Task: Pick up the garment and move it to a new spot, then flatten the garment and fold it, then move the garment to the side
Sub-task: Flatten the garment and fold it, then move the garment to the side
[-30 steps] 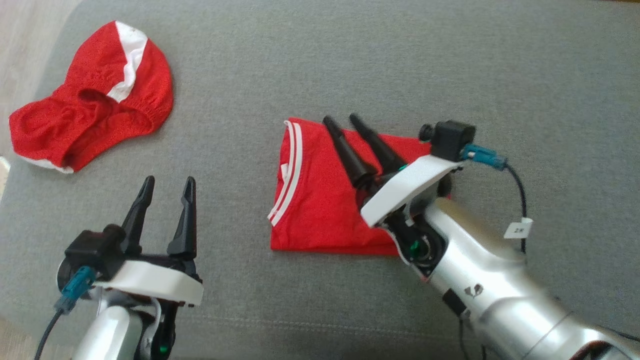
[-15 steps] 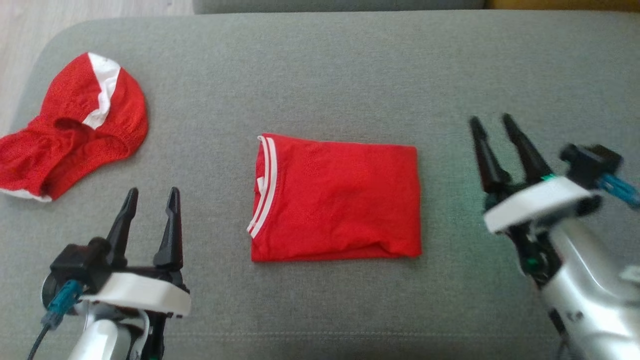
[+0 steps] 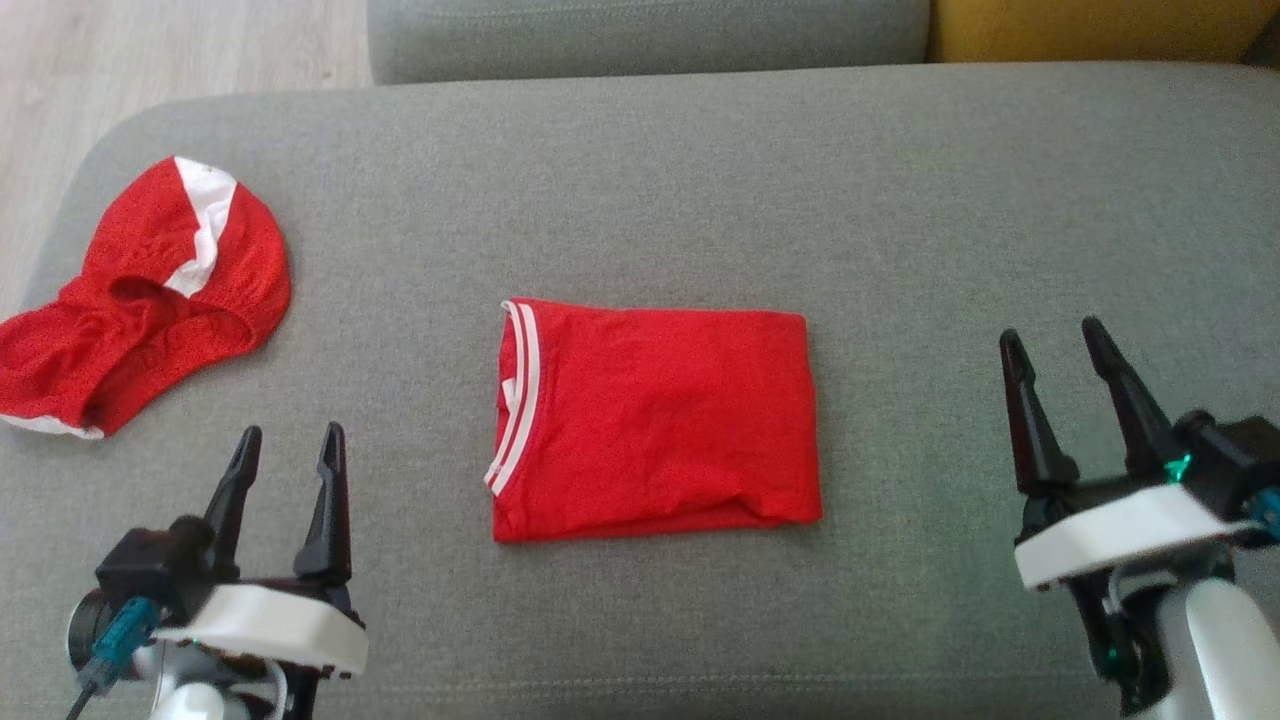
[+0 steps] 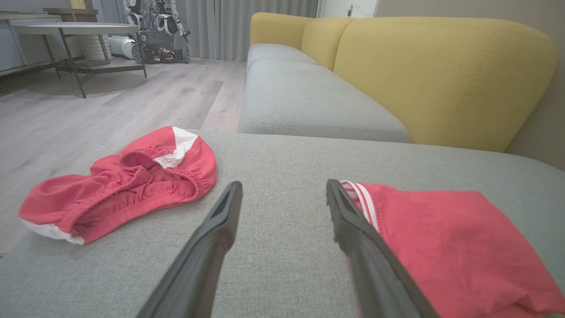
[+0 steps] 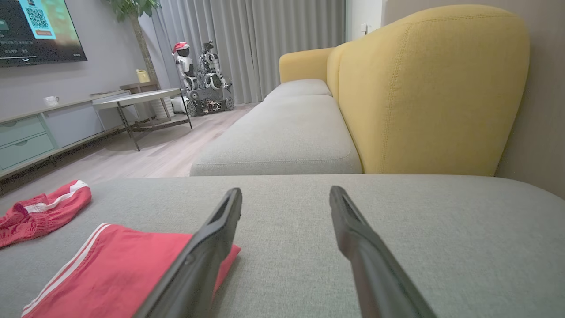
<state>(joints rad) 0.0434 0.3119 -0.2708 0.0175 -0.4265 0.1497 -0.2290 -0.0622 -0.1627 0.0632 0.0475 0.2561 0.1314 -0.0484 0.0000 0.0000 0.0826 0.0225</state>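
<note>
Our left gripper (image 3: 291,432) and right gripper (image 3: 1050,330) both gape wide, holding nothing, by the near edge of the grey cushion (image 3: 700,180). Between them, mid-cushion, lies the folded red garment (image 3: 655,420); 1 crumpled red-and-white cloth (image 3: 150,290) sits at the left edge, well apart.

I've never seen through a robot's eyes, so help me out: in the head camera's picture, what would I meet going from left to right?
crumpled red-and-white shorts → left hand, open → folded red shirt → right hand, open
</note>
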